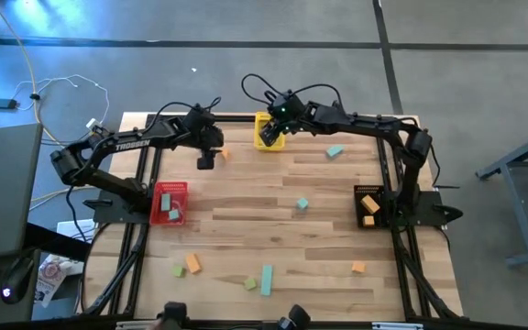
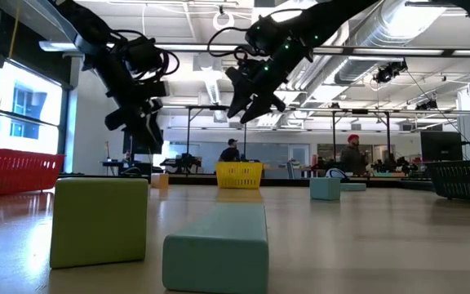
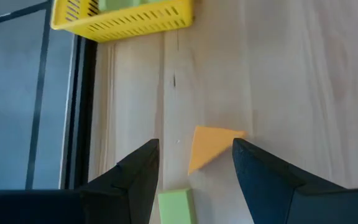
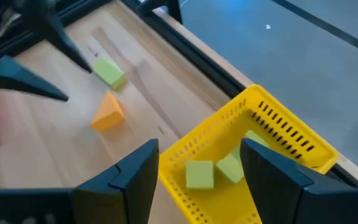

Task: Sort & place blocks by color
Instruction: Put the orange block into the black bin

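Hovering my right gripper [image 4: 197, 165], fingers spread and empty, over the yellow bin [image 4: 278, 134] holding green blocks [image 4: 199, 173].
My left gripper [image 3: 194, 163], also open and empty, hovers near an orange block [image 3: 209, 146] on the table [image 1: 246, 206].

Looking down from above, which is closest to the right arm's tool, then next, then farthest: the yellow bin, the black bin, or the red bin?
From the right tool:
1. Yellow bin, directly beneath it at the table's far edge.
2. Red bin, across on the left side.
3. Black bin, over on the right side.
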